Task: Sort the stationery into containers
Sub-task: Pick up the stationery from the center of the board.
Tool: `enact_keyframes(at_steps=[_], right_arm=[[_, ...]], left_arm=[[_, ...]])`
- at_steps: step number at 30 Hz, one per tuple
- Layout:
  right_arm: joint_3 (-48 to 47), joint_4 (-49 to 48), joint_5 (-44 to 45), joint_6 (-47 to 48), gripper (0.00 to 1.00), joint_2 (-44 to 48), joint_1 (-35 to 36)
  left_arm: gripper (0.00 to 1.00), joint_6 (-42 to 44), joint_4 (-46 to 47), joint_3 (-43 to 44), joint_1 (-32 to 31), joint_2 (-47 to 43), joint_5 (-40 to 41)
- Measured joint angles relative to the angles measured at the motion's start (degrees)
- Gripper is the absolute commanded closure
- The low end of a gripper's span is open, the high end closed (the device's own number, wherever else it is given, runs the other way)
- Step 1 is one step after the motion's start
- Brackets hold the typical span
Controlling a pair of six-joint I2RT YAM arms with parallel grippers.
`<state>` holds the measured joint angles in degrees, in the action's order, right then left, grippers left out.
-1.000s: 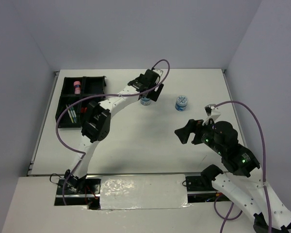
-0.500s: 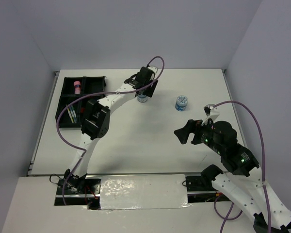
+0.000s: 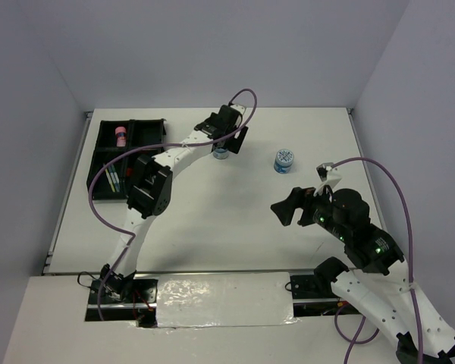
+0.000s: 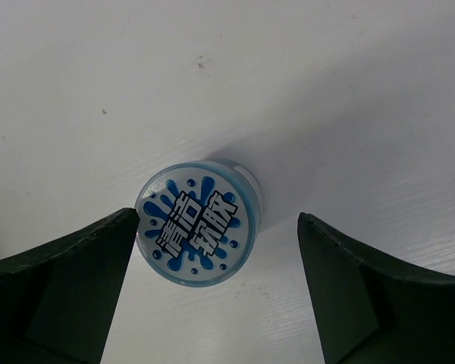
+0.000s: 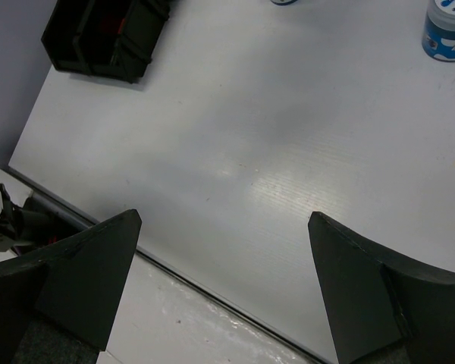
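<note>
A round blue-white tub (image 4: 199, 224) stands upright on the white table between the fingers of my left gripper (image 4: 217, 221). The jaws are open: the tub sits close by the left finger, with a wide gap to the right one. From above, the left gripper (image 3: 229, 141) hovers over this tub (image 3: 221, 154) at the table's far middle. A second blue-white tub (image 3: 283, 160) (image 5: 449, 29) stands alone to the right. My right gripper (image 3: 285, 208) (image 5: 224, 218) hangs open and empty over bare table. The black organiser tray (image 3: 147, 142) (image 5: 106, 34) holds a pink tube (image 3: 120, 136) and thin pens (image 3: 114, 180).
Grey walls close in the table on the left, back and right. A taped silver strip (image 3: 224, 298) runs along the near edge between the arm bases. Purple cables loop from both arms.
My left gripper has shifted slightly left and back, and the tub beneath it now sits a little further left. The right arm has not moved.
</note>
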<state>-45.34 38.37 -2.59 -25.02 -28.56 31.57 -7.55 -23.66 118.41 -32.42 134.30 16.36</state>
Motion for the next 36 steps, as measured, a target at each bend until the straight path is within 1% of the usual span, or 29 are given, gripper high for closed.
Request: enact_keyframes(at_steps=[7,23,29,36], right_arm=[[0.81,-1.31,-0.87,0.42,0.0,-0.33,0.0],[0.9,-2.64,-2.64,0.72,0.0,-2.78,0.0],[1.36,-3.41,-3.1,0.87,0.0,-4.04,0.0],[1.84,-4.42,-4.02,0.9,0.0,-4.68,0.0]], left_arm=[[0.01,0.15,-0.24,-0.48,0.0,0.0,2.71],[0.01,0.13,0.35,-1.44,1.05,-0.39,4.61],[0.01,0.11,-0.31,-3.26,1.18,-3.04,4.66],[0.01,0.11,-0.28,-2.21,1.62,-5.2,5.18]])
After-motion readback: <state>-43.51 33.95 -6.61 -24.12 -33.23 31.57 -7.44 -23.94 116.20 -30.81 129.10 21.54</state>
